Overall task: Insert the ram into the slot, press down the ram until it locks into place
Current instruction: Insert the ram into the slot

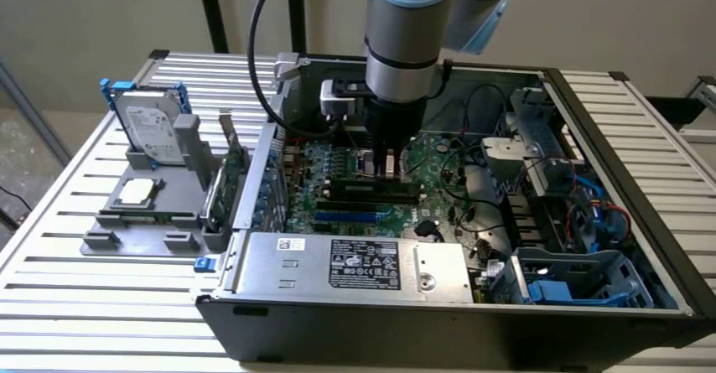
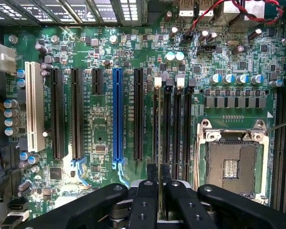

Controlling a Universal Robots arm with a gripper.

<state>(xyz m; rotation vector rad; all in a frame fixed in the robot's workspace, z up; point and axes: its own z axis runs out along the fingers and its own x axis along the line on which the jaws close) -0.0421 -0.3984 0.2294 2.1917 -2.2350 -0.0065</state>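
Observation:
My gripper (image 2: 159,174) hangs over the green motherboard (image 2: 105,133) inside the open computer case, shut on the ram (image 2: 158,143). The ram shows edge-on as a thin line running between my two black fingers (image 2: 148,191). It lies along the leftmost of the parallel black memory slots (image 2: 157,82), the one with a white end clip. I cannot tell how deep it sits in that slot. In the exterior view the gripper (image 1: 386,170) stands upright on a long dark ram stick (image 1: 355,189) in the middle of the board.
A blue socket (image 2: 117,114), black expansion slots (image 2: 76,114) and a white slot (image 2: 34,105) lie beside the memory slots. The open CPU socket (image 2: 231,167) is on the other side. The power supply (image 1: 347,264), drive cage (image 1: 582,277) and a fixture holding a hard drive (image 1: 151,126) surround it.

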